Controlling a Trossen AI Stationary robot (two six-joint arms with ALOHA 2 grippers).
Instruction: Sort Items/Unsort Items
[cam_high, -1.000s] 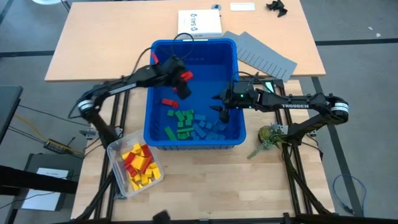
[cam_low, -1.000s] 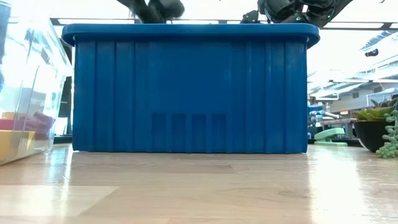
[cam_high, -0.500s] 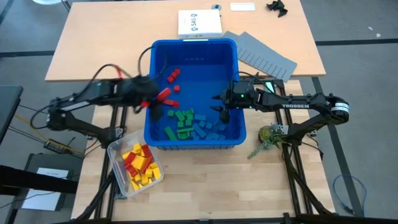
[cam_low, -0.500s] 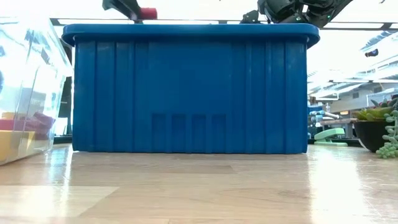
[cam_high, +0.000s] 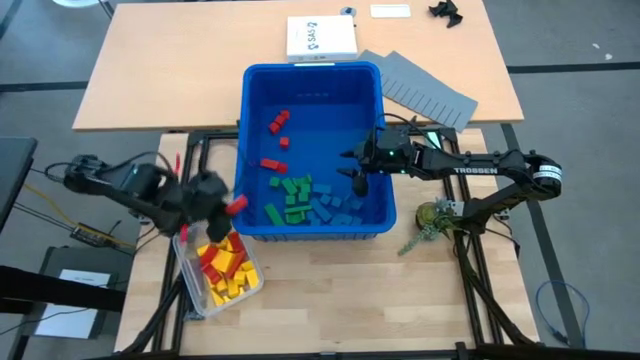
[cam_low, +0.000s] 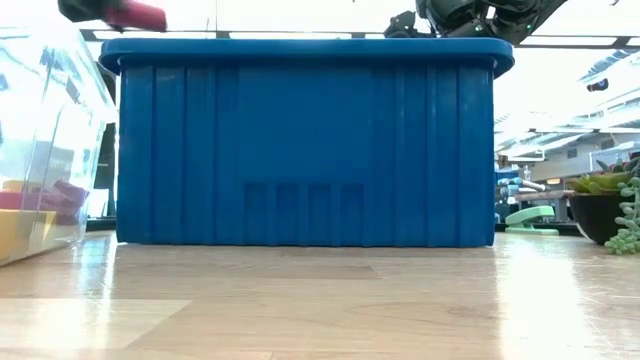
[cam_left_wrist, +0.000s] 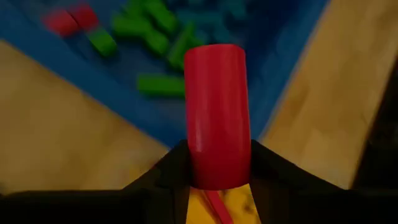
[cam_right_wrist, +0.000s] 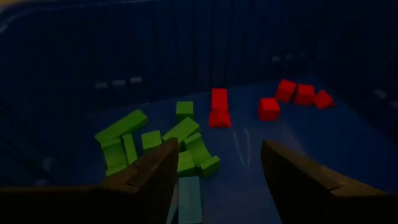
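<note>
From above, the left gripper (cam_high: 222, 200) sits just outside the near left corner of the blue bin (cam_high: 246, 120), over the edge of the clear tub (cam_high: 190, 282), and it grasps a red block (cam_high: 237, 203) between its fingers. The tub holds red and yellow blocks (cam_high: 226, 264). Inside the bin, a few red blocks (cam_high: 277, 122) lie toward the far side, green blocks (cam_high: 290, 196) sit at the near end, left of centre, and blue blocks (cam_high: 335, 207) lie close by on the right. The right gripper (cam_high: 358, 178) hangs inside the bin near its right wall, above the blue blocks, with its jaws spread and nothing between them. A grey slotted sheet (cam_high: 418, 88) and a white box (cam_high: 321, 37) lie on the table beyond the bin. In the low view, the bin's front wall fills the middle, the red block shows above its rim at the left, and the tub stands at the left edge. In the left wrist view, the jaws are clamped on the upright red block, with the bin corner and green blocks behind. In the right wrist view, two spread fingers (cam_right_wrist: 155, 177) frame green blocks and red blocks on the bin floor, with a blue block just ahead between them.
</note>
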